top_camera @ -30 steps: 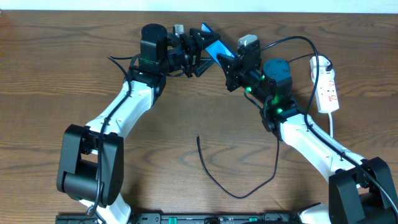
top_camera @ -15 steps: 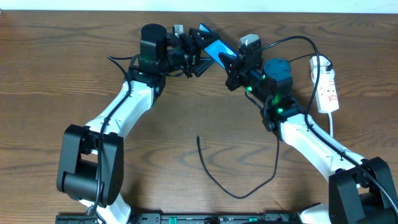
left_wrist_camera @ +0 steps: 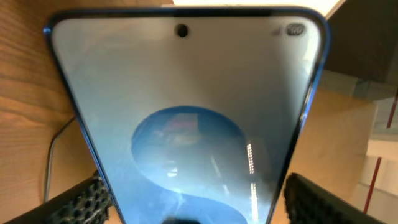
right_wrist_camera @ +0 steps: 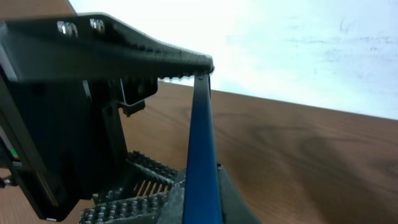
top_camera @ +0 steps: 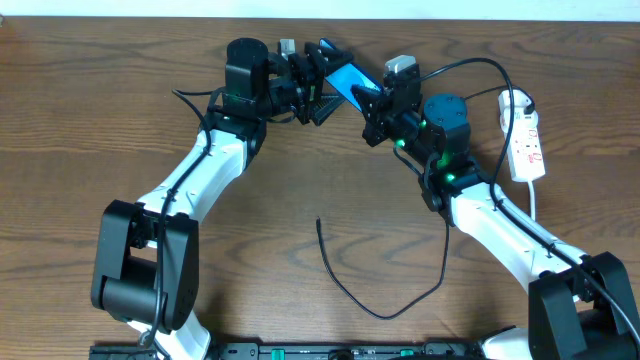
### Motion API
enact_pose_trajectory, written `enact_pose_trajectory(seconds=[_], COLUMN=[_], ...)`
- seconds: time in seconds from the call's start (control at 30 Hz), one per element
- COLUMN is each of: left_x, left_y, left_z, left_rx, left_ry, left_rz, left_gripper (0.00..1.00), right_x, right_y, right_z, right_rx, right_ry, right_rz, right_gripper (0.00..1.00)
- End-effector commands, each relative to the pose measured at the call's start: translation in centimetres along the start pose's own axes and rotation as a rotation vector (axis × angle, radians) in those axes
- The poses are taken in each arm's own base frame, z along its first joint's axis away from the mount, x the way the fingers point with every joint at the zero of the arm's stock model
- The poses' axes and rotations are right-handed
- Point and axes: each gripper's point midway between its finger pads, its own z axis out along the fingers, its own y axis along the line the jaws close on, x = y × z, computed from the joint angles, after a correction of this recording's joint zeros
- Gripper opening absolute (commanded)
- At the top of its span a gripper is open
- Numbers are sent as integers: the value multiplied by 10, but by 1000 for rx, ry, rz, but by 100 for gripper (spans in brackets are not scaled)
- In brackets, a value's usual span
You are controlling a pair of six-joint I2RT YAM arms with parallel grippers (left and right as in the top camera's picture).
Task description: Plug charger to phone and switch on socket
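Observation:
The phone (top_camera: 347, 77), screen light blue, is held above the table at the back between both arms. My right gripper (top_camera: 372, 100) is shut on its lower end; in the right wrist view the phone (right_wrist_camera: 202, 143) shows edge-on, pinched by my right gripper (right_wrist_camera: 200, 190). My left gripper (top_camera: 321, 80) is open and straddles the phone (left_wrist_camera: 186, 112) across its width, its ribbed fingers (left_wrist_camera: 84, 199) just off the side edges. The charger (top_camera: 345, 290) lies loose on the table in front, its tip end free. The socket (top_camera: 527, 145) lies at the right.
The socket's white cord (top_camera: 533, 205) runs toward the front beside my right arm. A black wire (top_camera: 470, 65) arcs from the right wrist toward the socket. The table's back edge and a pale wall lie just behind the phone.
My left gripper's jaws have widened off the phone's sides. The right gripper has closed slightly tighter on the phone. Neither arm has shifted, and the cable lies as before.

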Motion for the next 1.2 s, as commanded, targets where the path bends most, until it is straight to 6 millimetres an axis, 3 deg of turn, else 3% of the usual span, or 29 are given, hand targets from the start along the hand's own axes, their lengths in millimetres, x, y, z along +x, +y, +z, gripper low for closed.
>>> enact_pose_trajectory(seconds=[0.0,0.27,0.5,0.67,0.9,1.17], left_x=[7,9,17,16,0,-18], left_y=[-18,-18,-18,-23,-24,-25], left_z=[-5,-5,-10,-24,-45,-60], left_rx=[33,33,37,57,70,80], left_ry=[4,14,88,146,154,109], left_rz=[43,43,64,70,59,53], left_gripper=[92,93,93,93,93,93], right_x=[-8,-13,-18,-23,-31,-33], right_y=[15,11,-13,-33,-60,-63], right_z=[3,2,-2,-8,-17,-19], right_rx=[-55,-41,28,68,115,99], right_ry=[-12,-33,-50,-66,-102,-128], right_rz=[10,7,69,136,337,630], right_gripper=[1,1,1,1,1,1])
